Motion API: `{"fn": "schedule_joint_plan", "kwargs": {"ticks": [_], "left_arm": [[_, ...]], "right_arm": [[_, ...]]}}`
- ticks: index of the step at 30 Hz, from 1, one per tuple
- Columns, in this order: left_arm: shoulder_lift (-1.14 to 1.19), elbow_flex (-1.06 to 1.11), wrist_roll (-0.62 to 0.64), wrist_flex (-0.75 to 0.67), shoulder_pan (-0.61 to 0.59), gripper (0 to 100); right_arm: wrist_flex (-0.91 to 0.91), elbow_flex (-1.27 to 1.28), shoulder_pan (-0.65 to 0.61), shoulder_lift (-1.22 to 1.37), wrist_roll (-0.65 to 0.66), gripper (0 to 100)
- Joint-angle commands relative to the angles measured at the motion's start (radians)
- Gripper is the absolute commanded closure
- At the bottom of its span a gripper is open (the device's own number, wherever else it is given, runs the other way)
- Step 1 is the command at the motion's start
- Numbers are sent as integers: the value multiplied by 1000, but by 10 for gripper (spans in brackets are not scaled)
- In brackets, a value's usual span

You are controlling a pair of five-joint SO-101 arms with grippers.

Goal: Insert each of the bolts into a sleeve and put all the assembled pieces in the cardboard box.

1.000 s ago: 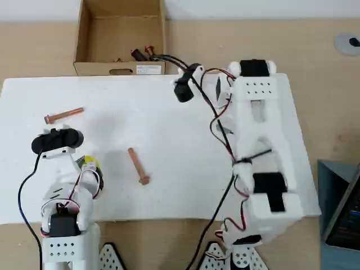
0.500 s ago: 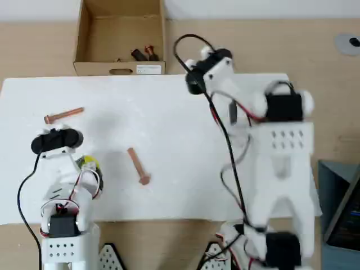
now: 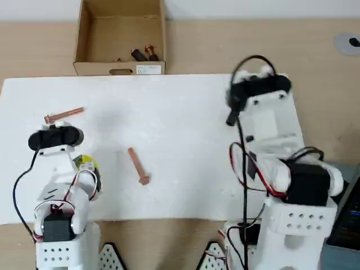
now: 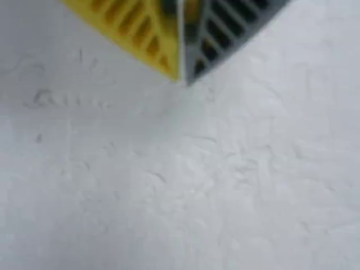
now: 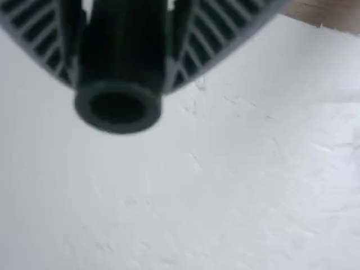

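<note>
Here we see two copper-coloured bolts lying loose on the white board (image 3: 180,107). The first bolt (image 3: 64,115) is near the left edge with its head toward that edge, and the second bolt (image 3: 138,165) lies nearer the middle with its head toward the arms. Between them the left gripper (image 4: 181,76) hangs low over bare board, its yellow and grey fingers pressed together at the tips with nothing between them; from above, most of it is hidden under the arm's wrist. Beyond the board's far edge the cardboard box (image 3: 82,39) holds two assembled pieces (image 3: 142,54), dark sleeves with copper heads, near its front wall. On the right, the right gripper (image 5: 124,73) pinches a black sleeve (image 5: 118,108), a short hollow tube whose open end sticks out past the fingertips above the board. From above, the sleeve pokes out beneath the wrist and the fingers are hidden.
</note>
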Motion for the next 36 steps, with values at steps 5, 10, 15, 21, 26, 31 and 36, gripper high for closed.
{"fn": "schedule_joint_plan", "kwargs": {"ticks": [5, 10, 15, 21, 26, 31, 36], "left_arm": [[398, -345, 31, 5, -8, 995], [682, -566, 143, 11, -9, 998], [924, -750, 284, 11, -34, 998], [1182, -945, 451, 5, -118, 998], [1356, -1073, 582, 11, -167, 998], [1472, -1169, 721, 12, -169, 998], [1586, -1266, 833, 12, -167, 995]], "right_arm": [[-9, 74, 147, -96, -11, 989], [-9, 76, 206, -150, -11, 989], [-11, 77, 269, -186, -11, 989], [-15, 81, 332, -199, -11, 989], [-15, 82, 344, -199, -11, 989], [-15, 82, 344, -199, -12, 989], [-15, 82, 344, -197, -12, 988]]}}
